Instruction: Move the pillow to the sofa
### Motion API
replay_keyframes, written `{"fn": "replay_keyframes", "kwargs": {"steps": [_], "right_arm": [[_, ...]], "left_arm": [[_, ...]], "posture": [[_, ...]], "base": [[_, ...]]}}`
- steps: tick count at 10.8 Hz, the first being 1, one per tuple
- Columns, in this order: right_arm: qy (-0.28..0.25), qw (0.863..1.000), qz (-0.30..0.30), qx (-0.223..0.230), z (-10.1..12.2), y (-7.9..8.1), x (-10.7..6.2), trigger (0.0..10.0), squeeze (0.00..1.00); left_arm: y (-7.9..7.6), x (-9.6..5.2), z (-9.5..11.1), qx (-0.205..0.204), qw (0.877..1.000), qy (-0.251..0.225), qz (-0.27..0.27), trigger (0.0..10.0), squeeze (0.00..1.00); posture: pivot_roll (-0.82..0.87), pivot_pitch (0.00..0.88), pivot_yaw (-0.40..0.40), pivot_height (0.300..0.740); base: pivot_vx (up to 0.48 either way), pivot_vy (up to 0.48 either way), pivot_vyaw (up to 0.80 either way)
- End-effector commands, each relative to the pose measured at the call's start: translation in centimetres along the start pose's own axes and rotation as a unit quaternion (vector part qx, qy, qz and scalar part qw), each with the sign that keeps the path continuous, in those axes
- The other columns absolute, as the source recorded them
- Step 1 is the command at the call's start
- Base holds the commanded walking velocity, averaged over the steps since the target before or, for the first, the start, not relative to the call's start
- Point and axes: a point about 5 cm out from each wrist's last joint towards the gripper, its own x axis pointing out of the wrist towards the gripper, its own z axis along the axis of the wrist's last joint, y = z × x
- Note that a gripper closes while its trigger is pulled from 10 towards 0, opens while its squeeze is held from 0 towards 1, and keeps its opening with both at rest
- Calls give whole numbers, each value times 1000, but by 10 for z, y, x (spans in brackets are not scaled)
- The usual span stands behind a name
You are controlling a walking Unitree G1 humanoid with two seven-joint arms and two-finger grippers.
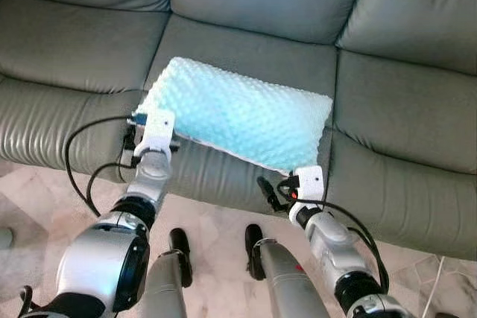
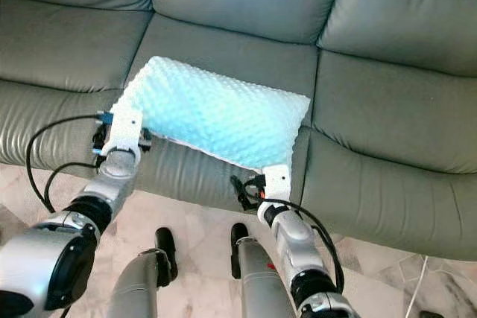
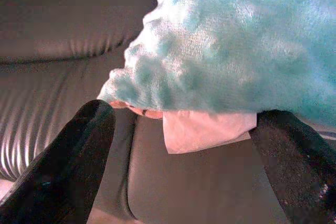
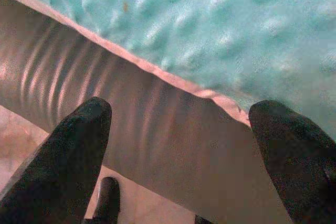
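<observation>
a grey-green leather sofa (image 1: 82,42) runs across the scene, with pale marbled floor tiles (image 1: 45,221) in front of it and the robot's own legs showing at the lower edge of the head views. the pillow (image 1: 235,113), a light turquoise one with a dimpled, bumpy cover, lies on the middle seat cushion, set at a slant so that its near long edge runs close to the cushion's front lip, one end toward the robot's left and the other toward its right. on the left, the left gripper (image 3: 184,145) sits just at the pillow's left corner; in the left wrist view its two black fingers (image 3: 68,166) are spread wide, one on either side of the corner, with a white fabric tag (image 3: 205,129) hanging from the pillow's underside between them, and neither finger appears to press the fabric. black cables (image 1: 82,161) loop from that wrist down in front of the sofa's edge. on the right, the right gripper (image 4: 181,129) is at the pillow's near right corner, over the front roll of the seat; its fingers (image 4: 63,166) are likewise wide apart, holding nothing, with the pillow's pinkish seam and turquoise face just beyond the tips and the creased leather between them.
</observation>
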Motion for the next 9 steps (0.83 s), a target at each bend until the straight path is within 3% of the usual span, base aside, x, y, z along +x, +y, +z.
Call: {"fn": "replay_keyframes", "kwargs": {"steps": [1, 3, 6, 9], "right_arm": [[23, 1000, -2, -3, -16, 2, -8, 10000, 0], [46, 998, -20, -38, -24, -7, -14, 10000, 0], [70, 990, -78, -90, -23, -37, -22, 10000, 0], [71, 986, -116, -94, -17, -56, -24, 10000, 0]], "left_arm": [[0, -2, -11, 13, 1000, 16, 0, 10000, 0], [1, -4, -16, 4, 1000, 21, -2, 10000, 0], [-10, -12, -36, -70, 996, 44, -45, 10000, 0], [-14, -23, -57, -112, 990, 55, -72, 10000, 0]], "posture": [[-202, 478, -45, 740], [-195, 478, -42, 740], [-184, 476, -40, 740], [-168, 466, -31, 740]], "base": [[0, 0, 0], [0, 0, 0], [0, 0, 0], [0, 0, 0]]}}
